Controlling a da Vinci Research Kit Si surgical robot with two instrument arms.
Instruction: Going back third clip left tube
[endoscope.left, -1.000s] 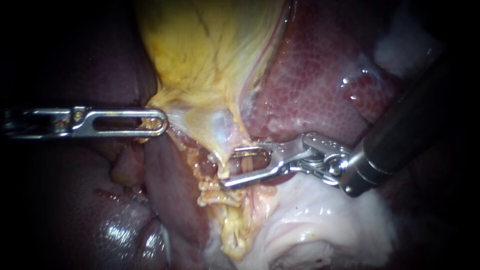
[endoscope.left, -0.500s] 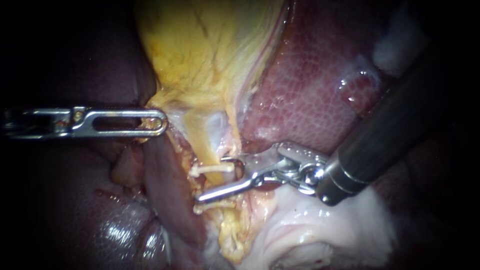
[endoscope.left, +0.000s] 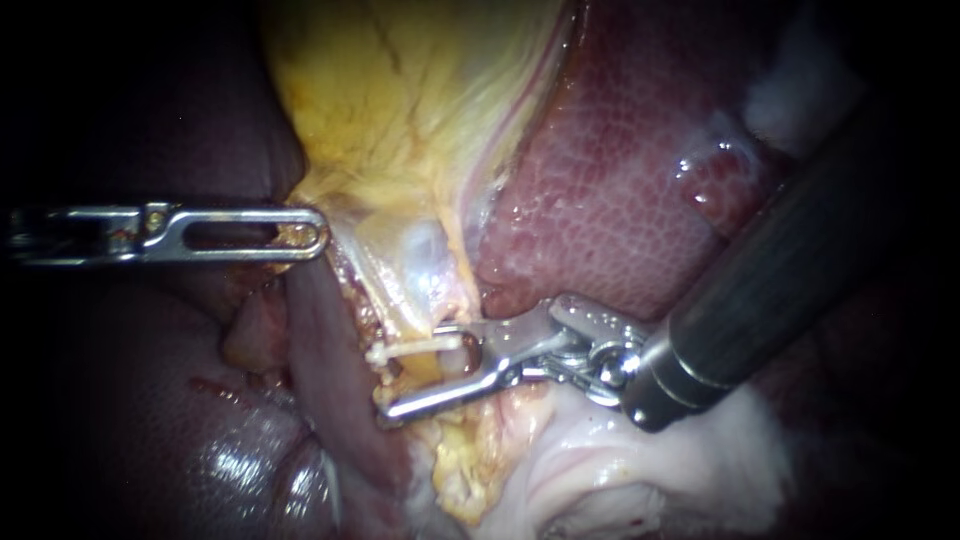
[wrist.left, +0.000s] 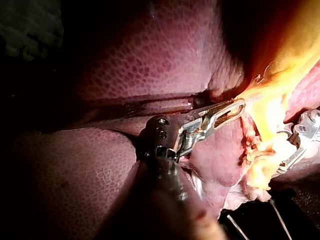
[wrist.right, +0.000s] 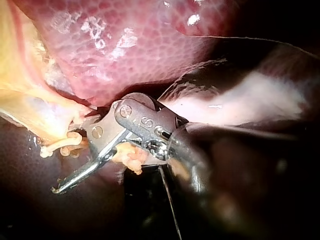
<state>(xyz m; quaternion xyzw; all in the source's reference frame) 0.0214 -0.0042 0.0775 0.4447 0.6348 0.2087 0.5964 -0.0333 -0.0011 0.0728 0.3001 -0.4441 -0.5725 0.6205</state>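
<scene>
Endoscope view: over the last second our right instrument (endoscope.left: 420, 372) has pushed in further from the right. Its lower jaw tip now reaches past the far side of the tube (endoscope.left: 432, 366), where a second ago it stopped short. Its jaws are parted with a clear gap; the tube lies in that gap, not pinched. One pale clip (endoscope.left: 415, 347) sits across the tube just above the lower jaw. Half a second ago a second pale bar showed lower down; it may now be hidden behind that jaw, we cannot tell. Our left instrument (endoscope.left: 300, 232) is clenched on the edge of the gallbladder (endoscope.left: 400, 100), drawing it leftward, and has barely shifted. The liver (endoscope.left: 600, 180) lies behind, untouched. We cannot confirm from this view that this is the left tube. Our reading: the return approach is nearly done, with the jaws straddling the tube below the seated clip. Settling the spacing and squeezing remain. Right wrist view agrees: jaws apart, clip beside the upper one.
</scene>
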